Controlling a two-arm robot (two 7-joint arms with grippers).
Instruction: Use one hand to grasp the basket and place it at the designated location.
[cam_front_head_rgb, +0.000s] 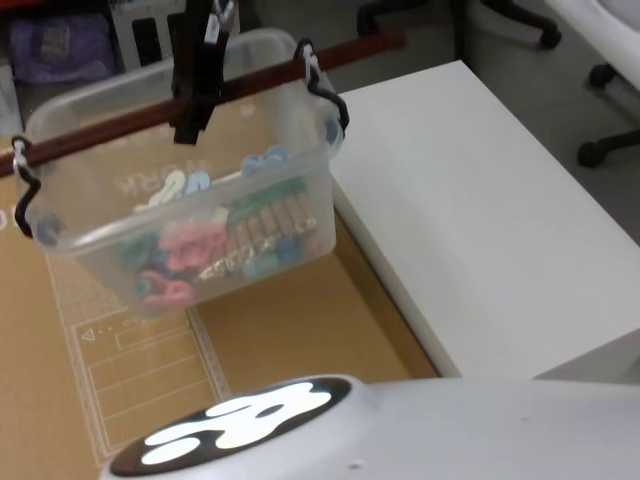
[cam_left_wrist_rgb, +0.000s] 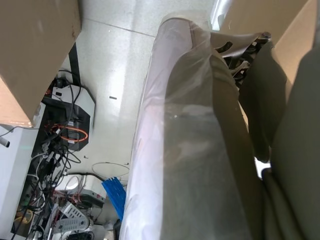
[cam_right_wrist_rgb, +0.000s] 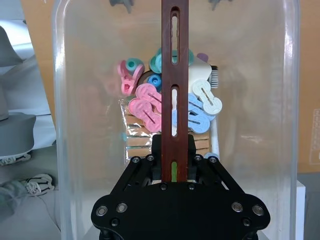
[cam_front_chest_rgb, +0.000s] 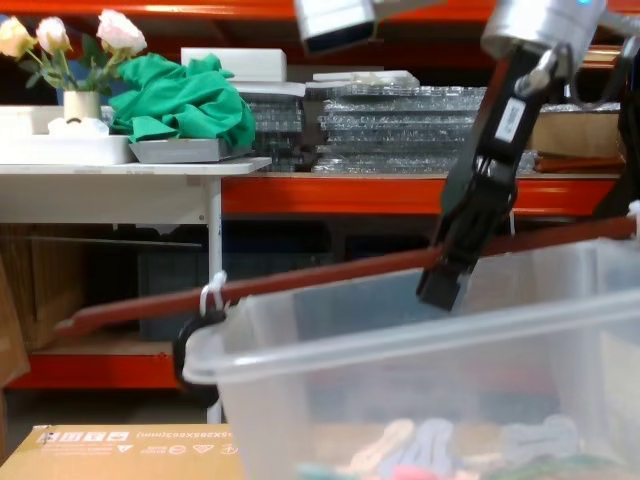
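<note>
Orange shelving racks (cam_front_chest_rgb: 330, 195) and a heap of green cloth (cam_front_chest_rgb: 185, 100) fill the room behind, while nearer to us a flat cardboard box (cam_front_head_rgb: 290, 320) lies just beside a white tabletop (cam_front_head_rgb: 480, 220). We see the right pincer (cam_right_wrist_rgb: 174, 150) reaching down from above with its black fingers closed tight on the bar handle (cam_front_head_rgb: 110, 125), one on each side of the slotted red-brown strip, near the middle of its length. From that bar, by a black hook (cam_front_head_rgb: 325, 85) at each end, hangs the basket (cam_front_head_rgb: 90, 250). It is tilted over the cardboard box, with one corner near the tabletop's edge, and we cannot tell whether its base touches the cardboard. Inside it we make out a loose pile of plastic clothes pegs, pink (cam_right_wrist_rgb: 145, 102), pale blue (cam_right_wrist_rgb: 197, 117), white (cam_right_wrist_rgb: 206, 95) and teal (cam_right_wrist_rgb: 132, 65), lying over a wrapped pack of wooden pegs (cam_front_head_rgb: 270, 230). The left pincer (cam_left_wrist_rgb: 243, 52) shows as dark linkage above a floor strewn with cables (cam_left_wrist_rgb: 55, 150), and we cannot tell how it stands.
</note>
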